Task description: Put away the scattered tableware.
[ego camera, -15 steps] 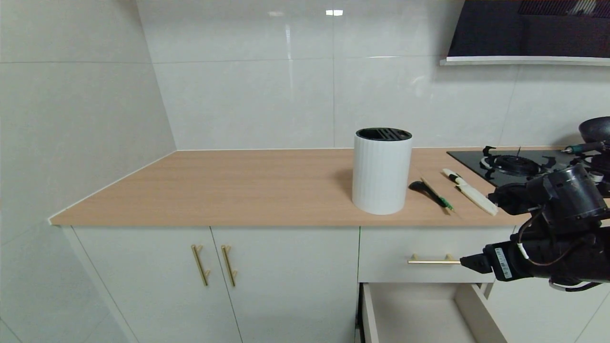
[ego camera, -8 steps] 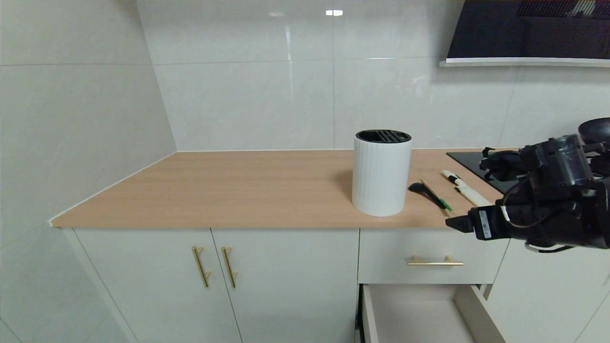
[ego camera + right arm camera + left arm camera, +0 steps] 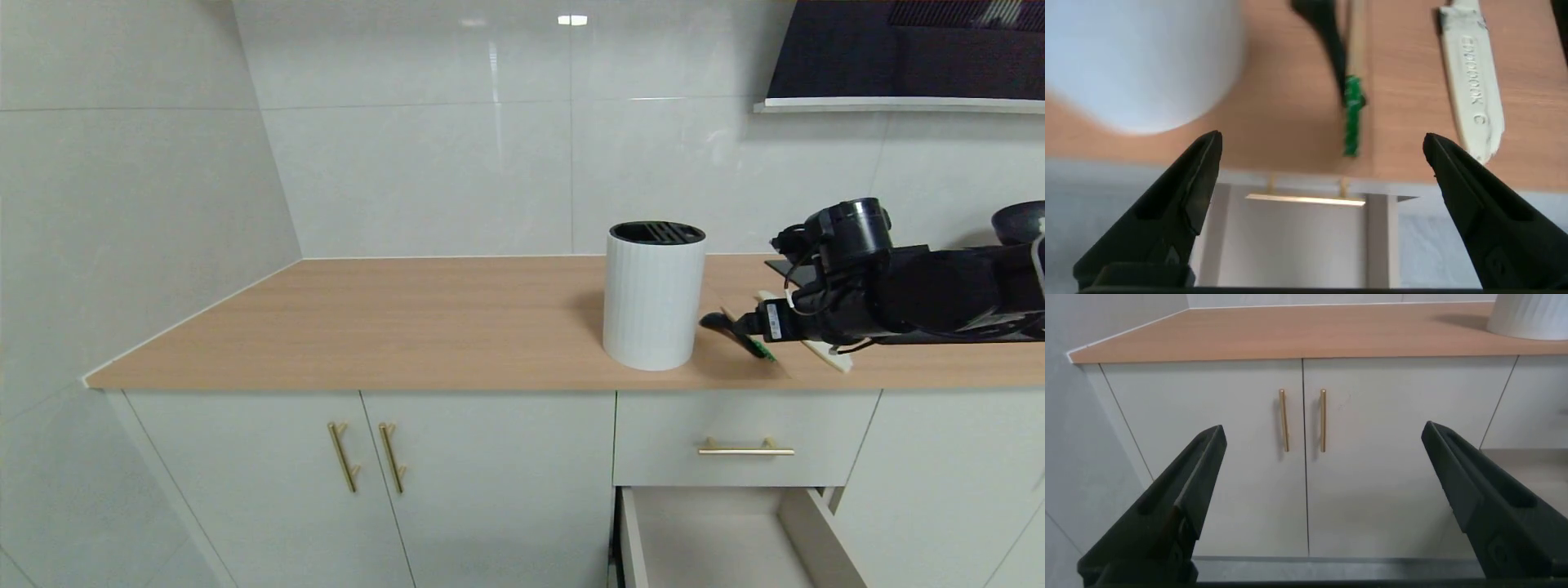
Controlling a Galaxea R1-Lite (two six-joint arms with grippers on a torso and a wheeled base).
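Observation:
A black spoon (image 3: 717,320) lies on the wooden counter (image 3: 424,318) just right of the white slotted holder (image 3: 655,294). A wooden chopstick (image 3: 1355,33) lies alongside the spoon (image 3: 1321,37), and a white knife (image 3: 1470,82) rests further right. My right gripper (image 3: 755,328) hovers low over the counter's front edge above the spoon's handle, open (image 3: 1321,147), holding nothing. My left gripper (image 3: 1323,434) is open in front of the cabinet doors (image 3: 1302,457), above counter height.
Under the utensils, a drawer (image 3: 718,531) is pulled out, below a shut drawer with a gold handle (image 3: 744,448). A black hob (image 3: 784,269) and a dark pan (image 3: 1019,219) sit at the counter's right end. The holder (image 3: 1135,57) stands close to the spoon.
My right arm rose from in front of the drawer to counter height and swung left, so its gripper now hangs over the spoon's handle. The utensils and holder stayed put.

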